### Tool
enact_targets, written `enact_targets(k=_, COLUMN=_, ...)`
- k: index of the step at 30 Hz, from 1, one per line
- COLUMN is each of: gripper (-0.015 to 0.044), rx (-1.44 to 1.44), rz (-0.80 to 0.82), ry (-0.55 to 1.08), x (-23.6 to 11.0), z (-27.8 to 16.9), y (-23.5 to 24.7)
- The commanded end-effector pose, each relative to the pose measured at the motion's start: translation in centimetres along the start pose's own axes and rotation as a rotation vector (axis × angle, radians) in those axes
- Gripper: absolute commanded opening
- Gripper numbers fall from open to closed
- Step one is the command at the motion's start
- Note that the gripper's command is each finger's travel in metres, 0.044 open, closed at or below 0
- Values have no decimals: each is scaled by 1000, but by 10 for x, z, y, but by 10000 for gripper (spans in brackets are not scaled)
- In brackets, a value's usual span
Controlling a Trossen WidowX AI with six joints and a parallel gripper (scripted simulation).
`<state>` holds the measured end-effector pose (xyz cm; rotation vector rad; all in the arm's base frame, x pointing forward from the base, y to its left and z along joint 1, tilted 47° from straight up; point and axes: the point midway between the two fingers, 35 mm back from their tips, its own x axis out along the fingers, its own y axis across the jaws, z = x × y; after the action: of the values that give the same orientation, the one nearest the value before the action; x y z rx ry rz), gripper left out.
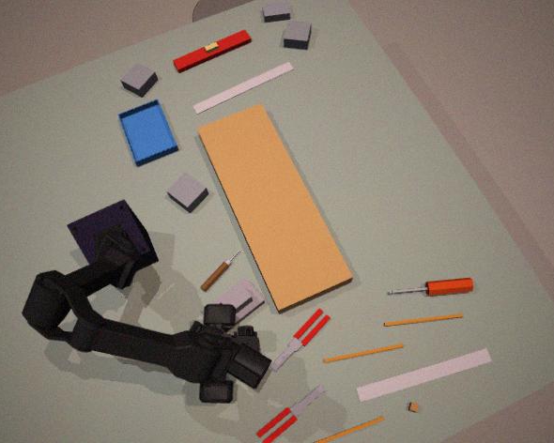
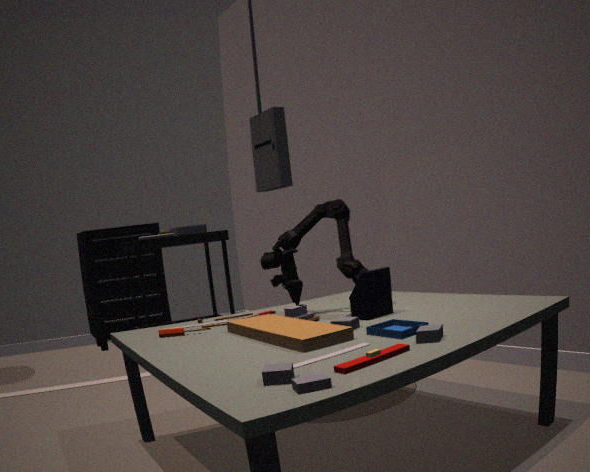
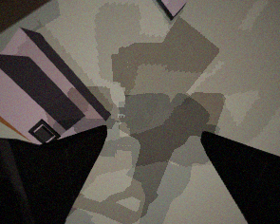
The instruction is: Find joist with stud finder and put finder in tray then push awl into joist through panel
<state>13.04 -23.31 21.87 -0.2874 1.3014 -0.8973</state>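
I am seeing my tool (image 3: 154, 142) hanging with its fingers spread wide, pinching nothing, above the bench (image 1: 401, 190). The stud finder (image 1: 241, 296) is lying just beside it, under its left finger in the wrist view. Slightly farther, the awl (image 1: 216, 273) is resting by the panel (image 1: 272, 205); the tray (image 1: 147, 131) is sitting well beyond.

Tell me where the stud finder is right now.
In the top view, the stud finder lies on the table beside the orange panel's near corner, just below the awl, partly hidden under the open gripper.
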Motion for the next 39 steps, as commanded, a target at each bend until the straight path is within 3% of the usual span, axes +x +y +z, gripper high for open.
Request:
enact_targets(k=1, gripper=440, rx=-224, rz=17, ry=-109, x=-7, z=12, y=35)
enact_targets(k=9, gripper=440, rx=-679, rz=54, ry=-331, x=-20, z=24, y=122)
enact_targets(k=39, gripper=440, rx=-688, rz=57, ry=-334, x=-6, z=15, y=125)
